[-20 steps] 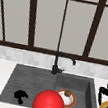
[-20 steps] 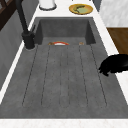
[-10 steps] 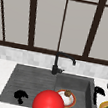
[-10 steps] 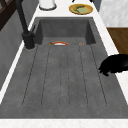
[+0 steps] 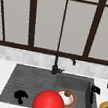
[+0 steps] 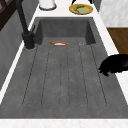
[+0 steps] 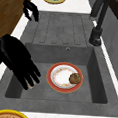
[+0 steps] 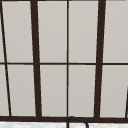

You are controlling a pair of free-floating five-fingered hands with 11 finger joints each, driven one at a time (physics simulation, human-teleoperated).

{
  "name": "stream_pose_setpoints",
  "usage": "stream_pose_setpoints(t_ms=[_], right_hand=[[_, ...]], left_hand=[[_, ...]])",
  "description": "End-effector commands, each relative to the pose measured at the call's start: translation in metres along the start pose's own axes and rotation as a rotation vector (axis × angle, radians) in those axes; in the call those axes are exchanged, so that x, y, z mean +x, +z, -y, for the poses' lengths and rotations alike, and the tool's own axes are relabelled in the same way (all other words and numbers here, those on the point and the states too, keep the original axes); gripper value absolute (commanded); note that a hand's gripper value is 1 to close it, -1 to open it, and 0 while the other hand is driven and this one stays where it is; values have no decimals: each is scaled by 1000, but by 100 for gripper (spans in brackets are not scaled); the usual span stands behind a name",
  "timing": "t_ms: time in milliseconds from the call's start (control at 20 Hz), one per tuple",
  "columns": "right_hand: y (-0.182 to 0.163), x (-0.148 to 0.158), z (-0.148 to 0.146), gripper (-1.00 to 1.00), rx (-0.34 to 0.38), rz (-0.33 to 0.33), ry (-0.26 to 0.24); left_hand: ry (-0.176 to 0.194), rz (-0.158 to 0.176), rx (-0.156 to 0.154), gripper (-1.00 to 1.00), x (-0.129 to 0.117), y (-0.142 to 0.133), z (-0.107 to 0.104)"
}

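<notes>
Grey sink (image 5: 30,78) set in a white bench under a window. Front view: the right hand (image 5: 95,89) hangs at the basin's right wall, fingers pointing down and relaxed, apart from the red-rimmed plate (image 5: 70,101) on the basin floor; the left hand (image 5: 20,95) hovers over the drainboard, fingers curled on nothing. Right side view: the right hand (image 7: 17,62) hangs above the basin, straight fingers well short of the plate (image 7: 59,77), not touching

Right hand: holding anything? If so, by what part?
Nothing held: the right hand hangs over the sink basin's front edge, fingers straight, apart from the plate.
</notes>
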Motion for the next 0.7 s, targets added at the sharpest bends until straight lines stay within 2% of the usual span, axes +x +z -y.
stream_pose_setpoints(t_ms=[0, 150, 200, 250, 350, 650], right_hand=[[3, 8, -2, -100, -12, 79, 73], [6, 14, -4, -100, -11, 122, 75], [9, 20, -13, -100, -16, 126, 38], [19, 21, -19, -100, -35, 101, 13], [28, 27, -27, -100, -61, 98, -11], [41, 44, -72, -100, -75, 138, -30]], left_hand=[[0, 0, 0, 0, 0, 0, 0], [0, 0, 0, 0, 0, 0, 0], [0, 0, 0, 0, 0, 0, 0], [0, 0, 0, 0, 0, 0, 0], [0, 0, 0, 0, 0, 0, 0], [0, 0, 0, 0, 0, 0, 0]])
